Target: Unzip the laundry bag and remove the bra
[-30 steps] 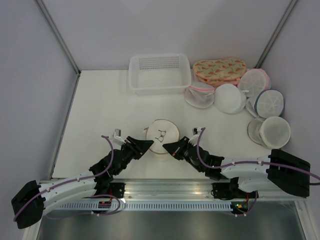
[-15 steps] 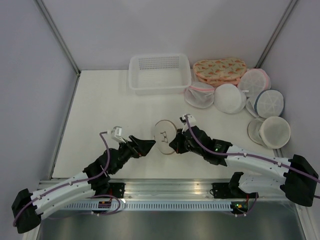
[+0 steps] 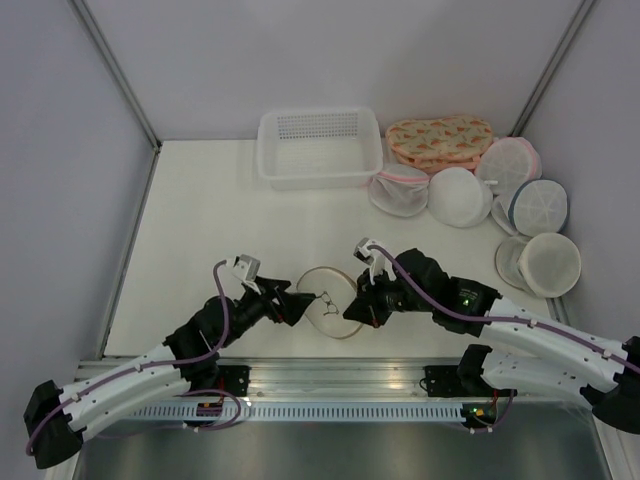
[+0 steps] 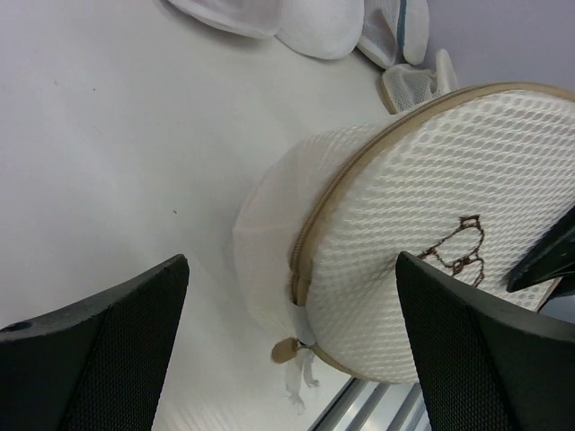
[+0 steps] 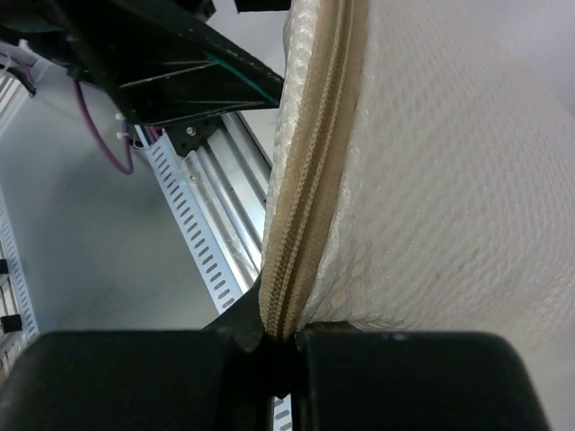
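Clenched jaws of the right gripper [image 3: 360, 308] pinch the bag [image 3: 330, 285] at its tan rim, right on the zip [image 5: 301, 180], whose teeth we see meshed along that stretch. Jaws of the left gripper [image 3: 298, 303] stand wide apart just beside the bag's other side, holding nothing. We find the bag tilted up on edge near the front middle of the table [image 3: 200, 220], between both grippers. It is round and flattish, of cream honeycomb mesh, with a dark line drawing [image 4: 454, 247] on its face and a tan tab [image 4: 286, 350] at the rim.
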Tool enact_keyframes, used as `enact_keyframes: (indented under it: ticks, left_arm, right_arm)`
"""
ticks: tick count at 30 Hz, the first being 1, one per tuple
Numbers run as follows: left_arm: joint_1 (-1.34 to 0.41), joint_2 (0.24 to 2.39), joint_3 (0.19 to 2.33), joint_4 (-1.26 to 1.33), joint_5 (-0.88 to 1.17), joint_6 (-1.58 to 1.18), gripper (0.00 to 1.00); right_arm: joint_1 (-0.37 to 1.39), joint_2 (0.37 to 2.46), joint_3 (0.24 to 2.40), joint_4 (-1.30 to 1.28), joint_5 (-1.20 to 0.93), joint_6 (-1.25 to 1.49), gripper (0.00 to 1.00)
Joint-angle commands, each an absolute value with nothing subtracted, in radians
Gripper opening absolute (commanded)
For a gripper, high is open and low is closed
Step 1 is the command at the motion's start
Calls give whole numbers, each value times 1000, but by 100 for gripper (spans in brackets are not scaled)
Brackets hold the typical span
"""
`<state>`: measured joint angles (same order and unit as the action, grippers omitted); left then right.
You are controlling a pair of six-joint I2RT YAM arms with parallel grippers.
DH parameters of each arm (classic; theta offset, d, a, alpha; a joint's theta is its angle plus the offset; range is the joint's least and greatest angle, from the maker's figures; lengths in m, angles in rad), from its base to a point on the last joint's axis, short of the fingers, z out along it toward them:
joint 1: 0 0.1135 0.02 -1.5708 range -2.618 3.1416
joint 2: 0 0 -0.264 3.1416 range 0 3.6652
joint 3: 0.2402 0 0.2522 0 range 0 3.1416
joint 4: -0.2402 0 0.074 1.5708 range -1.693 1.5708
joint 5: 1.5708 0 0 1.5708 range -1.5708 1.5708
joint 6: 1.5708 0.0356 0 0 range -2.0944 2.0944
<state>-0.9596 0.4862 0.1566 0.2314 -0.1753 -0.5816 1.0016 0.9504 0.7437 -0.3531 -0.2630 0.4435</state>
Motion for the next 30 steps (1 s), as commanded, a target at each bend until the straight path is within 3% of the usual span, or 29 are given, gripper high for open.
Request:
enact_keyframes:
  ticks: [1, 9, 12, 14, 15, 16, 21, 22, 25, 27, 30]
  left_arm:
    - [-954, 448, 143, 259, -152, -448, 99]
    - [-953, 578, 164, 414, 46, -408, 85]
    - [-953, 658, 199, 463, 164, -387, 70]
    - [-951, 678, 221, 474, 219, -374, 46]
    - [-951, 690, 227, 474, 236, -367, 18]
    - [-951, 693, 236, 459, 245, -365, 3]
    - [-951, 695, 242, 413, 221, -394, 2]
    - [-953, 699, 241, 411, 212, -405, 2]
    - [-951, 713, 219, 377, 46, -517, 2]
    - [-951, 726, 178, 390, -77, -656, 2]
    - [-953, 721, 111, 420, -225, -883, 2]
  right_arm:
    - [1002, 893, 790, -390, -334, 390, 1]
    - [1000, 917, 756, -353, -468, 396, 1]
    - [1002, 936, 756, -353, -469, 391, 0]
    - [1000, 940, 758, -351, -450, 390, 0]
    - [1000, 943, 759, -360, -439, 391, 1]
    - [1000, 945, 762, -364, -411, 390, 0]
    - [1000, 989, 785, -412, -258, 411, 1]
    - [1000, 1000, 799, -426, -141, 425, 20]
    - [1002, 1043, 813, -451, 0, 463, 53]
    - [1000, 1066, 805, -433, 132, 509, 63]
    - [1000, 1078, 795, -388, 228, 563, 65]
